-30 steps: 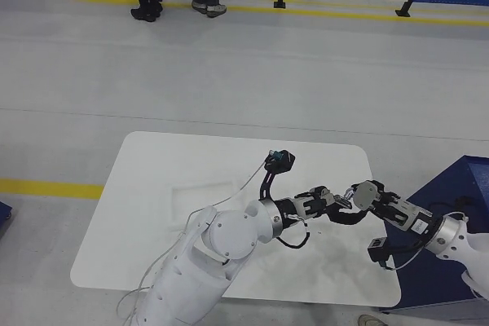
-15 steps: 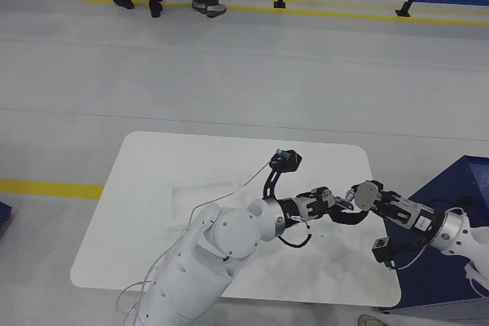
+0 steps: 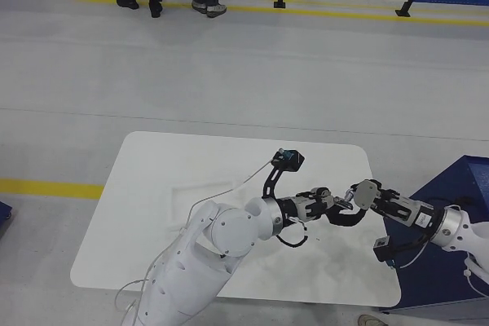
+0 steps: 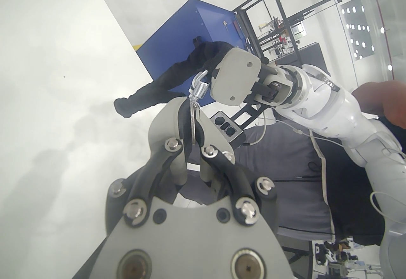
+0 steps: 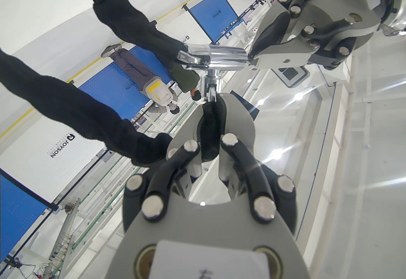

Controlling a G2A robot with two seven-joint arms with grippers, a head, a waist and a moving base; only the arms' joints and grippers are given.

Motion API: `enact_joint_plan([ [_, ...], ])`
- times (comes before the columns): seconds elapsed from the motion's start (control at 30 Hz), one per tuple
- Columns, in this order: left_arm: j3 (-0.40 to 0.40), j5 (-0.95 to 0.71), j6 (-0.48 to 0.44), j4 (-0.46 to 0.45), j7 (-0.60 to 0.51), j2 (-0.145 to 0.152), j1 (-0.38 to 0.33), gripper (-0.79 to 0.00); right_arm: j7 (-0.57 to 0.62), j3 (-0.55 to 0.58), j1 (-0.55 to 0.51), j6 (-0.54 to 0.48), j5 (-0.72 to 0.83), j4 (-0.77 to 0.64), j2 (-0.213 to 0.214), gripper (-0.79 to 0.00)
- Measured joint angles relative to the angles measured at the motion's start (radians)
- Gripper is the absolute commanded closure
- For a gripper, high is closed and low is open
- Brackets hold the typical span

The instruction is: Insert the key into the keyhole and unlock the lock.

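**Key meets lock above the surface.** Two pincers come together in mid-air over the white surface, close inside its right edge, with the lock held between them.

The left pincer is clamped tight on the key, a thin flat blade seen edge-on between its dark pads. The key's far end meets one end of the lock's chrome barrel. How deep it sits in the keyhole cannot be told.

The right pincer is likewise closed, its pads pinched on a short metal stem that juts from the barrel's side. The two pincers point roughly toward each other.

The lock's black cable loops away from the barrel's other end and hangs toward the surface on the robot's side of the pincers. Whether it touches the surface cannot be told.

Just beyond the right edge stands a blue cabinet, near the right arm. To the robot's left of the meeting point the surface runs broad and white to its rounded corners. Its far edge lies well apart from both pincers.
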Motion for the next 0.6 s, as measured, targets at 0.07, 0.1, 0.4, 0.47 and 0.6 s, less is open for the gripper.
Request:
enact_joint_plan([
  [0.07, 0.0, 0.0, 0.0, 0.0, 0.0, 0.0, 0.0, 0.0, 0.0, 0.0, 0.0, 0.0, 0.0, 0.0, 0.0, 0.0],
  [0.1, 0.0, 0.001, 0.0, 0.0, 0.0, 0.0, 0.0, 0.0, 0.0, 0.0, 0.0, 0.0, 0.0, 0.0, 0.0, 0.0],
  [0.4, 0.0, 0.001, -0.001, 0.0, 0.0, 0.0, 0.0, 0.0, 0.0, 0.0, 0.0, 0.0, 0.0, 0.0, 0.0, 0.0],
  [0.47, 0.0, 0.001, -0.001, 0.0, 0.0, 0.0, 0.0, 0.0, 0.0, 0.0, 0.0, 0.0, 0.0, 0.0, 0.0, 0.0],
  [0.6, 0.001, -0.005, -0.028, -0.004, -0.01, 0.003, 0.013, 0.0, -0.102, 0.003, -0.009, 0.017, 0.083, -0.002, -0.007, 0.0],
])
